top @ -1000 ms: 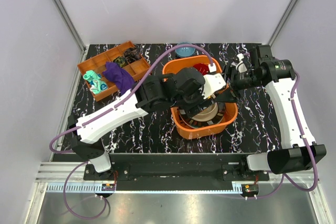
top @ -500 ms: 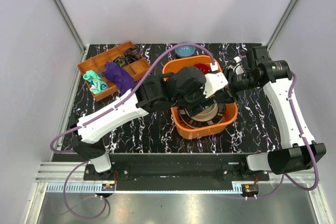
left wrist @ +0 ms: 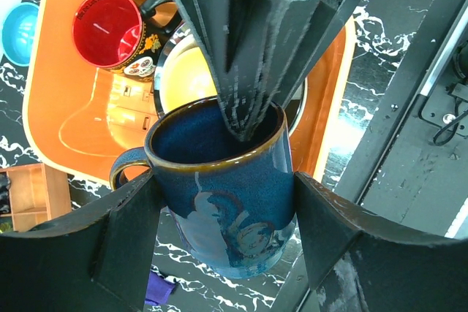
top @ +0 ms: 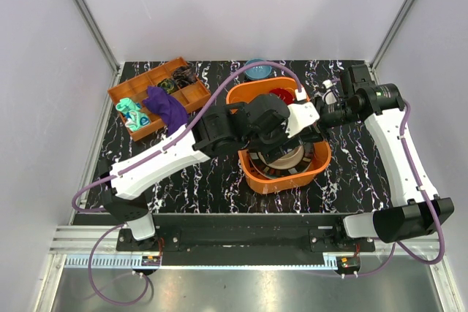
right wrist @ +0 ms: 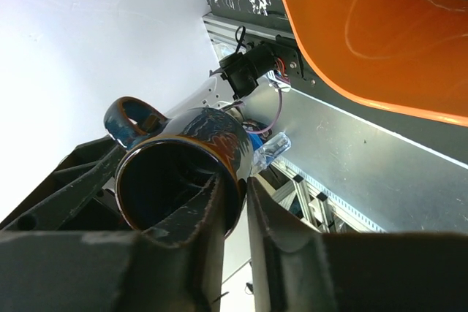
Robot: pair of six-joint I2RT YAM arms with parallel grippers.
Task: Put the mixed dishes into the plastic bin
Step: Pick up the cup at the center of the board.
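Worktop (top: 183,173) bears plastic bin (left wrist: 55,100) below, with one red mug (left wrist: 107,28), one yellow bowl (left wrist: 190,82). Left hand (left wrist: 223,206) and right hand (right wrist: 235,213) grip one blue mug (left wrist: 234,173).

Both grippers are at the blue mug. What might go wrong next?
The right gripper straddles the rim of the blue mug; if the left gripper lets go, the mug may tilt or slip. It hangs over the plastic bin, with the yellow bowl and red mug below; a drop could chip them.
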